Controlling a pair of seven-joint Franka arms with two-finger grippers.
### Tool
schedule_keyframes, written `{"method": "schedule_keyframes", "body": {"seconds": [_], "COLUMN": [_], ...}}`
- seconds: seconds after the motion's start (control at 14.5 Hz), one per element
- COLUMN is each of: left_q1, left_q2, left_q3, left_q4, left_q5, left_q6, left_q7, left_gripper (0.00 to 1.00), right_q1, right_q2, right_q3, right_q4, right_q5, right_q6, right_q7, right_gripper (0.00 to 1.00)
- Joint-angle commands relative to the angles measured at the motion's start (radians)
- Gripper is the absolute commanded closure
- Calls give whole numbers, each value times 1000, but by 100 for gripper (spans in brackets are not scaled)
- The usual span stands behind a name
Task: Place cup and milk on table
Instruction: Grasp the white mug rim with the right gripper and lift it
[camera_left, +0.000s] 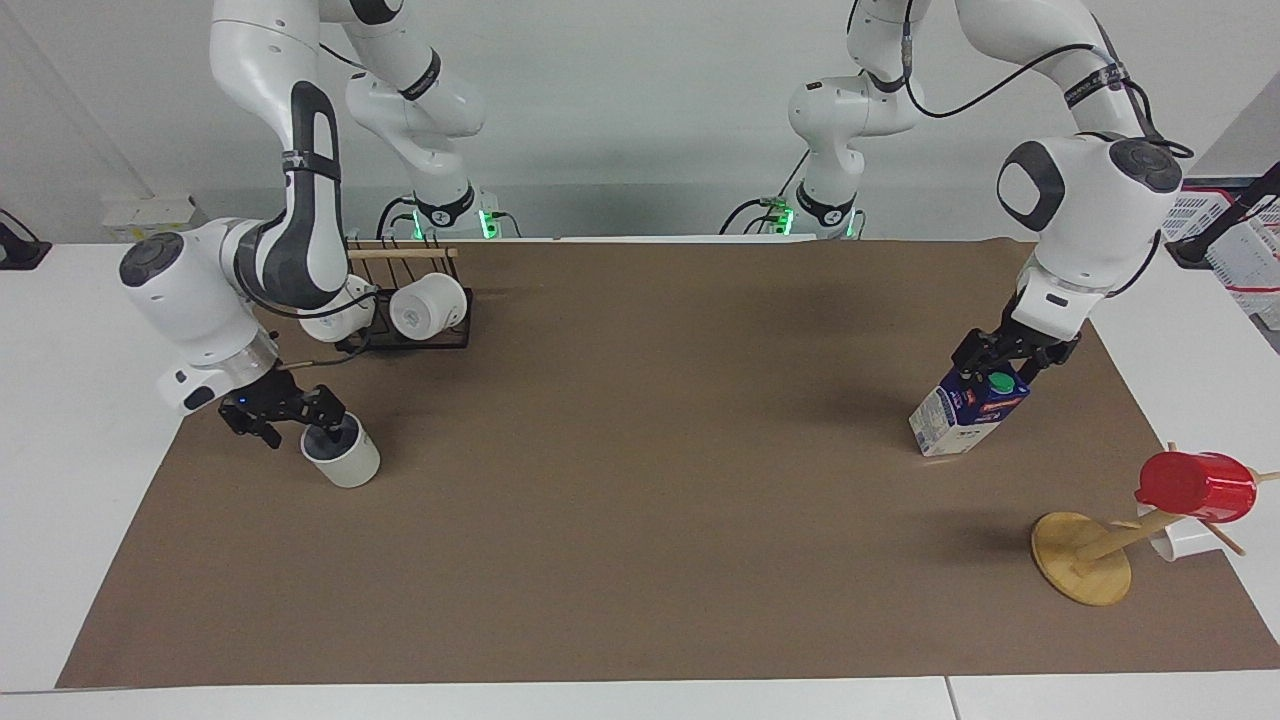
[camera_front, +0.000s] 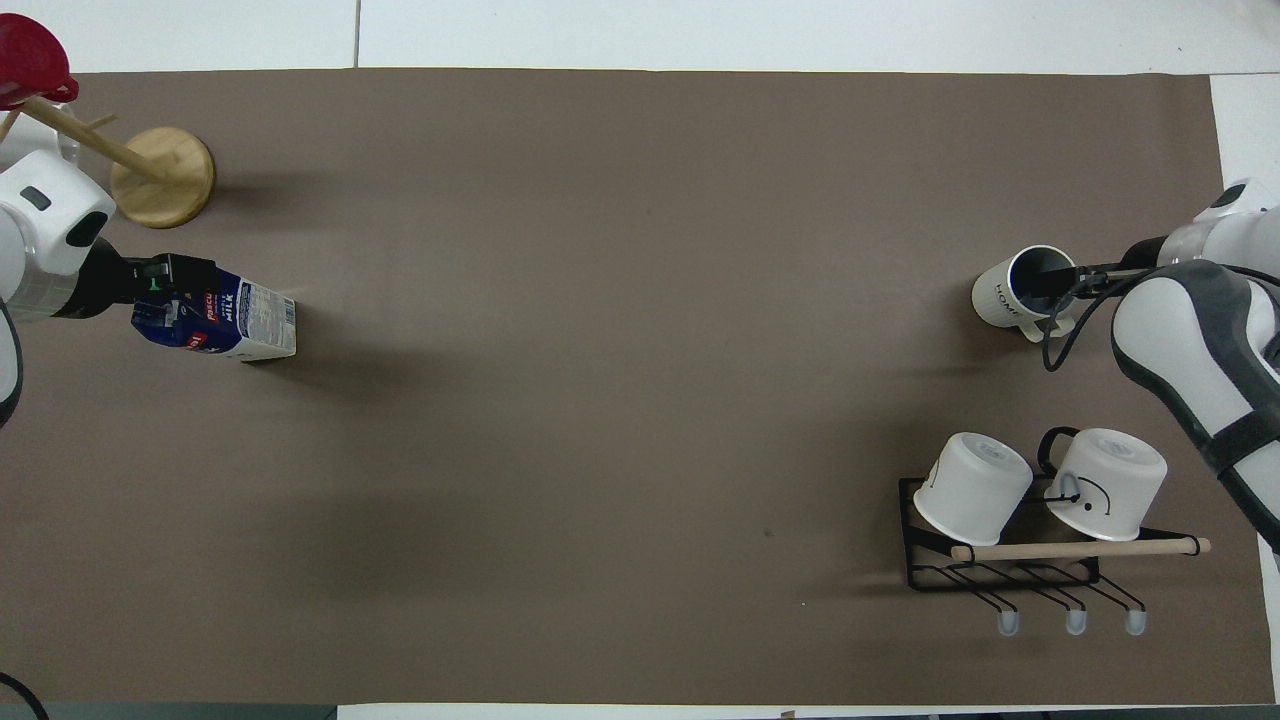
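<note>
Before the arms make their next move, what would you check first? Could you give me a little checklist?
1. The cup stands upright on the mat: ok.
2. The right gripper is down at the cup's rim: ok.
3. The right gripper has hold of the cup: not yet.
4. The left gripper is at the top of the milk: ok.
5. The left gripper has hold of the milk: cannot tell.
6. The rack mugs are apart from the cup: ok.
</note>
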Motion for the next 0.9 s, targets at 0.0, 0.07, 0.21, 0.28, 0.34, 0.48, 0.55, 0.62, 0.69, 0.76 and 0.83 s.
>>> {"method": "schedule_keyframes", "body": {"seconds": [0.0,0.07,0.21,0.28,0.34,0.48,0.55,0.62,0.69,0.76,0.83], "left_q1": [5,5,11,20,22,22,20,20,20,20,20], "left_q2": [-10,-10,-11,-11,-11,-11,-14,-17,-17,-21,-24], "left_q3": [1,1,1,1,1,1,1,1,1,1,1], "left_q4": [-18,-19,-21,-19,-19,-18,-16,-16,-13,-10,-10], "left_q5": [15,15,15,15,15,15,15,15,15,15,15], "left_q6": [14,11,9,9,10,10,9,9,9,7,4], "left_q7": [-16,-18,-20,-18,-18,-18,-18,-18,-16,-15,-15], "left_gripper": [1,16,84,100,100,100,100,100,100,100,100], "right_q1": [-6,-6,-1,-1,14,42,72,98,123,167,213], "right_q2": [-5,-6,-5,-5,-3,-16,-25,-39,-45,-51,-49], "right_q3": [6,6,9,14,14,14,12,9,11,9,12], "right_q4": [0,-2,0,15,41,99,119,133,147,170,194], "right_q5": [32,32,32,32,32,23,15,9,-5,-35,-78], "right_q6": [1,1,1,-14,-52,-129,-156,-185,-201,-213,-238], "right_q7": [-40,-36,-25,-22,-17,29,58,91,142,212,290], "right_gripper": [80,100,100,100,100,100,100,100,100,100,100]}}
